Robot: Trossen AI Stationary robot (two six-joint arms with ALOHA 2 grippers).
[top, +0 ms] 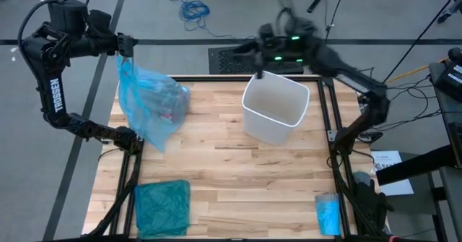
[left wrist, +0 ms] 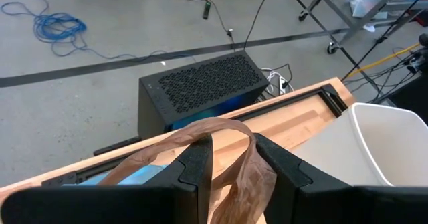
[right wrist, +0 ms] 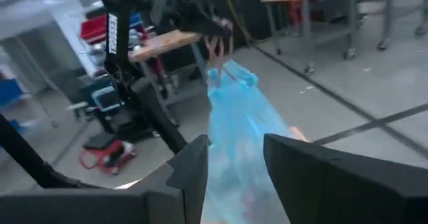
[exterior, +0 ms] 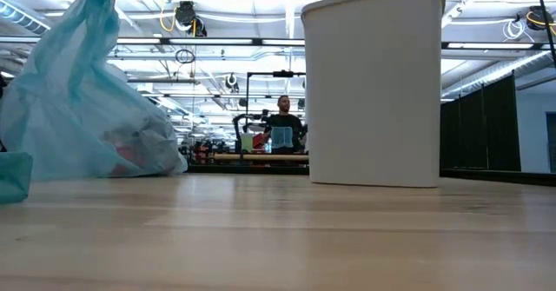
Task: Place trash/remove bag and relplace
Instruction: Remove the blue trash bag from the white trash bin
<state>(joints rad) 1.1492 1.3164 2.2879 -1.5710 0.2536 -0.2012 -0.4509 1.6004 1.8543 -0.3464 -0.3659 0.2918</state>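
Note:
The light sky-blue bag (top: 150, 99) stands at the table's far left, its bottom on the wood (exterior: 87, 171). Trash (exterior: 130, 152) shows dimly through its wall, with a bit of red. My left gripper (top: 126, 50) is above it, shut on the bag's top. The white bin (top: 274, 108) stands upright at the far middle, with no liner in it. My right gripper (top: 244, 51) is blurred, beyond the bin's far rim. It points level toward the bag and is open, with nothing between its fingers (right wrist: 194, 174). My left gripper pinches a brownish, gathered strip at the bag's top (left wrist: 221, 136) between its two fingers (left wrist: 197, 160). The fingers come from the far left, slanting down. The bag hangs drawn up below them, and its full lower end (top: 155, 123) rests on the table.
A darker teal-green bag (top: 162, 207) lies flat at the near left, and a small bright-blue roll (top: 327, 213) at the near right. A black perforated box (left wrist: 200, 90) and cables lie on the floor beyond the far edge. A person (exterior: 284, 109) sits far behind the table.

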